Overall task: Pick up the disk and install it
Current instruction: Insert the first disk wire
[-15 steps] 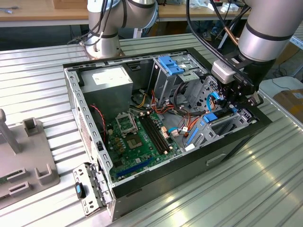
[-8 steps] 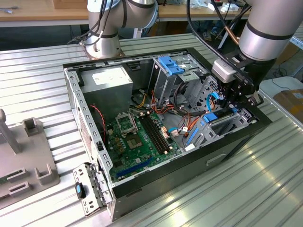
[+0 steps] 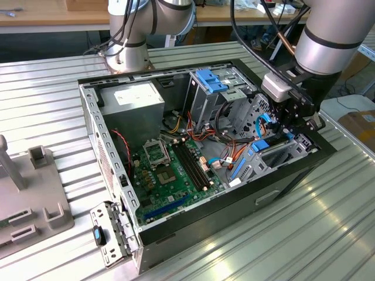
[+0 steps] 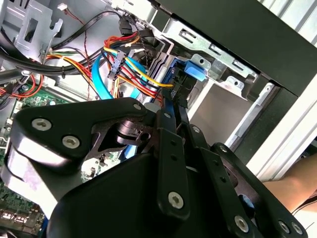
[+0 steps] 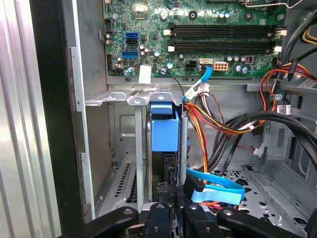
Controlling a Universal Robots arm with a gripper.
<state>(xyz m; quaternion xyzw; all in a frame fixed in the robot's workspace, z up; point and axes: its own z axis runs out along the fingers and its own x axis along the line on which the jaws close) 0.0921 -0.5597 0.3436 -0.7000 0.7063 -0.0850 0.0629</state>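
Bright blue rails and tab frame the dark disk point(image 5: 163, 131), the motherboard point(image 3: 170, 170) is green with black slots, cables point(image 4: 124, 59) run orange, yellow, red and light blue, and the black gripper point(image 3: 291, 120) hangs off a silver-grey arm point(image 3: 328, 35)

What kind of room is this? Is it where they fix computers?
Probably a robot lab or workshop. An open computer case lies on a ribbed metal table, a robot arm reaches into it, and a wooden workbench stands behind.

The tool point(image 5: 171, 206) hides the disk's point(image 5: 163, 131) lower part.
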